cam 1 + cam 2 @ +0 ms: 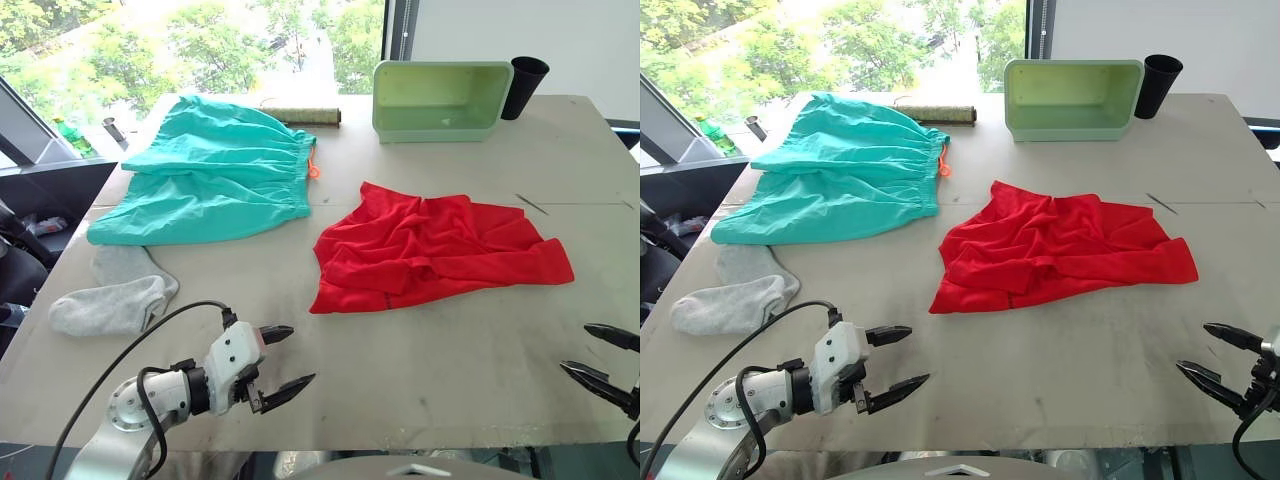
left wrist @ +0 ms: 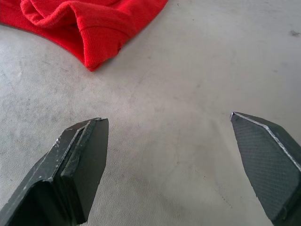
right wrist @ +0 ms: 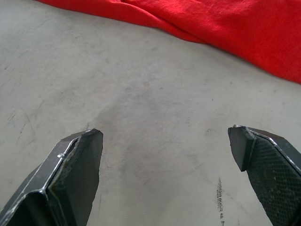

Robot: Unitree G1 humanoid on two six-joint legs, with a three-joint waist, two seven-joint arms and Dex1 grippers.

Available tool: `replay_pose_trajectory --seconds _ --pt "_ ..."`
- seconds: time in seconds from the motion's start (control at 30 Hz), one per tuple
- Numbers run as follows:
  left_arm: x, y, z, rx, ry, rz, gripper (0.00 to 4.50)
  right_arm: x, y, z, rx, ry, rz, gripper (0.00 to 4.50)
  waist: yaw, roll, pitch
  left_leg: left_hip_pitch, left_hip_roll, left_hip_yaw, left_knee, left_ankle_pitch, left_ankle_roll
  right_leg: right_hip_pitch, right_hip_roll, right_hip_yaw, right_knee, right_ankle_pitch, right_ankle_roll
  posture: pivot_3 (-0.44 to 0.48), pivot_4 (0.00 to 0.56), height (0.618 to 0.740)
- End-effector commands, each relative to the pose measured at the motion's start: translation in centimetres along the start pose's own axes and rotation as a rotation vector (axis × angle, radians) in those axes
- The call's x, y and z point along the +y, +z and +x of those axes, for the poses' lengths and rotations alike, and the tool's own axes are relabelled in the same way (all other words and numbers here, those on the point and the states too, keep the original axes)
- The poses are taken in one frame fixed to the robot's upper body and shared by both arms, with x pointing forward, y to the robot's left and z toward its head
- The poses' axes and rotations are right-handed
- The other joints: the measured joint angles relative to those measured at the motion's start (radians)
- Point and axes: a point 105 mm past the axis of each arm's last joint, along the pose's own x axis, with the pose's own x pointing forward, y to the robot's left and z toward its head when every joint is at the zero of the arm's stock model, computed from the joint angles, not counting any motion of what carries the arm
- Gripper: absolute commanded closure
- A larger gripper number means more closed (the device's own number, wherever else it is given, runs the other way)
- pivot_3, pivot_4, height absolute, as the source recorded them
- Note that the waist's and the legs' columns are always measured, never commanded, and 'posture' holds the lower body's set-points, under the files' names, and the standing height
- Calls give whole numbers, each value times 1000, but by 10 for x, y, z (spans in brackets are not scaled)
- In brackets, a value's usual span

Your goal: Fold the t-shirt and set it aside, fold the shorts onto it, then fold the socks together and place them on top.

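The t-shirt (image 1: 435, 250) lies crumpled and unfolded in the middle of the table (image 1: 430, 370), a bit toward the right. The shorts (image 1: 215, 170) are spread flat at the far left, their orange drawstring (image 1: 313, 168) poking out toward the shirt. The socks (image 1: 115, 295) sit in a loose heap at the left edge, just below the shorts. Along the far edge stand a green bin (image 1: 440, 98) tipped on its side, a black cup (image 1: 524, 85) beside it, and a rolled mat (image 1: 300, 116). The left gripper (image 1: 280, 362) hovers over bare table near the front edge, jaws spread and empty. The right gripper (image 1: 598, 356) hangs at the front right corner, jaws also spread, holding nothing
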Motion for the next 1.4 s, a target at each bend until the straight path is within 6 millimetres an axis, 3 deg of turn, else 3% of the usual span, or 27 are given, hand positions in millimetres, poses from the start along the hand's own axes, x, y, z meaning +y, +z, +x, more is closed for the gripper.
replay_pose_trajectory --seconds 0.03,0.6,0.93,1.1,1.4 --pt "-3 12 0 -36 -21 21 86 -2 4 0 -3 15 -30 8 0 0 0 0 0 0 0 0 0 0 0 0 0 0 0 0 150 740" --pt "-1 18 -1 -45 -51 20 86 -1 3 1 -6 17 -29 8 0 0 0 0 0 0 -1 1 -2 0 0 0 -2 0 0 0 150 740" --pt "0 55 8 -174 -120 78 86 -12 4 1 1 -28 -59 8 1 0 0 0 0 0 -2 2 -4 0 0 0 -2 0 0 0 150 740" --pt "14 75 27 -187 -146 151 86 -34 9 8 34 -133 -102 8 1 1 0 0 0 1 -1 3 -5 1 1 -1 -2 0 0 0 150 740" --pt "30 97 82 -196 -252 279 86 -65 27 35 79 -202 -220 8 3 0 0 0 0 3 2 4 -4 2 2 -1 2 3 4 0 150 740"
